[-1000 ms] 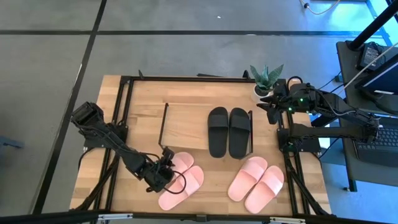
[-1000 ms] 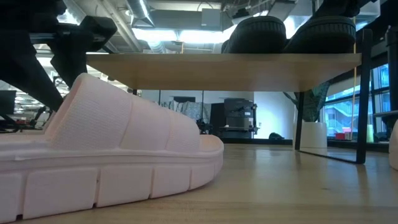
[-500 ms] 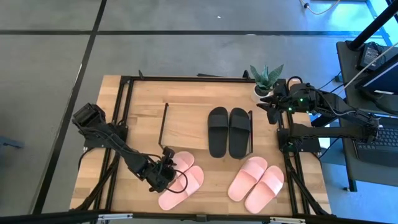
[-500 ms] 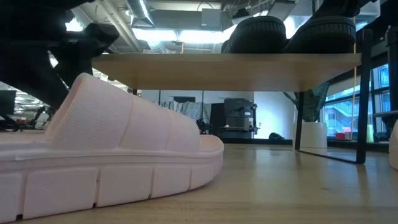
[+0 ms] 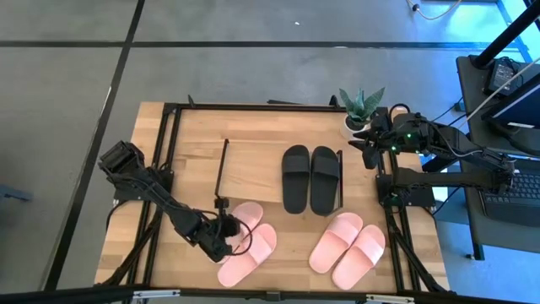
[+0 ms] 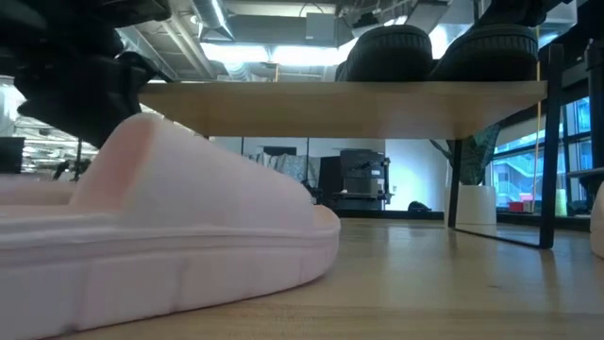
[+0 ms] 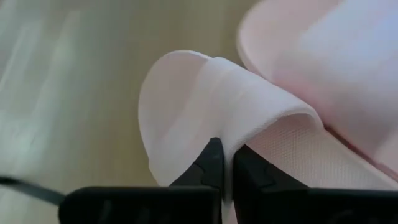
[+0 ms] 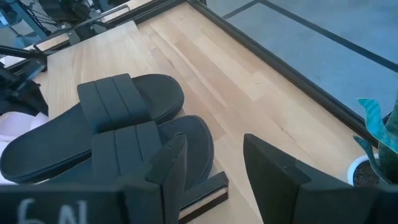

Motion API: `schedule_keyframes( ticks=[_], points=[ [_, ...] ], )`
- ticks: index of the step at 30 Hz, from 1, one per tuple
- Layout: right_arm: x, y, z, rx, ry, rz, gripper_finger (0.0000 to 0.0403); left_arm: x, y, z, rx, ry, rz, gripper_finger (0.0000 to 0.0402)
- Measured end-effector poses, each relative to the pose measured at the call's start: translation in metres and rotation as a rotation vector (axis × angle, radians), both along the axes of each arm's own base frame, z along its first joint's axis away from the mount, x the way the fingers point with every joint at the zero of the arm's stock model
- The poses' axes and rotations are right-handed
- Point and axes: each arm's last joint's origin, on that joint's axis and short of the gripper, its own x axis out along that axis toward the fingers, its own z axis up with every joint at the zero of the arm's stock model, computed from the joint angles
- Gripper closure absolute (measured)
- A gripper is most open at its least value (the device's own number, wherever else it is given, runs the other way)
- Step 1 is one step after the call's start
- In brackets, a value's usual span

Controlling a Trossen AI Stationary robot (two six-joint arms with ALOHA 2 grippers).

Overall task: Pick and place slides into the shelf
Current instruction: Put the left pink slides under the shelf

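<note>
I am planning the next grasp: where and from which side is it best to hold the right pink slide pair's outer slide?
Probably by its wide strap, coming straight down from above. The slide lies flat, sole down, on the table, so the arched strap is the only raised edge an end effector could close over. The left end effector grips its pink slide by the strap edge.

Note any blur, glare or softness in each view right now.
Low view: the near pink slide is smeared, its ribs lost, while the shelf board stays crisp and ceiling lights glare behind it. Left wrist view: table soft, strap weave sharp by the left gripper. High view: evenly lit, sharp. Right wrist view: black slides sharp, right gripper close and dark.
</note>
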Motion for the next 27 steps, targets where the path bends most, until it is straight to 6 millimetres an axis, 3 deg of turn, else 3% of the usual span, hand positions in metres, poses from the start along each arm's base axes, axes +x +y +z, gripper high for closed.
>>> schedule_keyframes(
  ticks=[10,18,27],
  points=[
    [0.0,0.0,0.0,-0.005,0.001,-0.006,0.0243,0.005,0.015,0.0,-0.012,-0.036,0.15,0.0399],
    [0.0,0.0,0.0,-0.007,0.002,-0.004,0.0243,0.007,0.016,0.001,-0.021,-0.023,0.154,0.0399],
    [0.0,0.0,0.0,-0.008,0.003,-0.004,0.0243,0.008,0.013,0.0,-0.104,0.006,0.128,0.0352]
  ],
)
